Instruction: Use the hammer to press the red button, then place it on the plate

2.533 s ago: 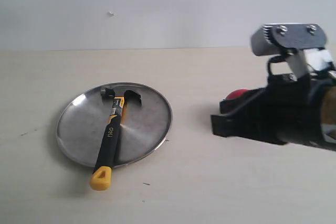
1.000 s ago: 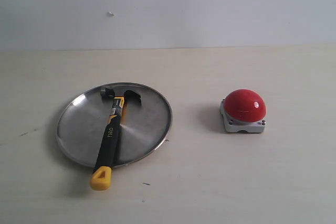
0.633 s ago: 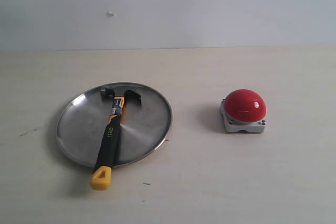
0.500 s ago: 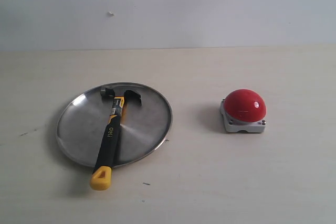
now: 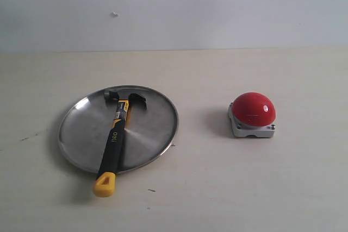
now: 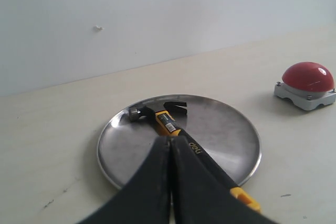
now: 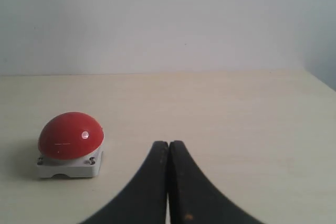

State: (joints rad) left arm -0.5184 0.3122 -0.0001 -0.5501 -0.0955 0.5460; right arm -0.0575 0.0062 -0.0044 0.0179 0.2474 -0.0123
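Black left claw [image 6: 169, 142] pressed closed, hiding mid-handle of hammer [image 6: 164, 121] on plate [image 6: 226, 129], right claw [image 7: 168, 144] closed, apart from red button [image 7: 71, 135]

The left gripper [image 6: 169, 142] and the right gripper [image 7: 168, 144] are each fully closed, black jaws pressed together.

plate [image 5: 81, 129]: silvery metal, dull sheen, looked pretty scuffed
hammer [image 5: 116, 139]: dark metal head, matt black rubbery-looking grip, yellow end
red button [image 5: 253, 108]: dome was smooth and glossy, base was matt grey
table [image 5: 217, 188]: pale, matt, had a faint wood-like grain
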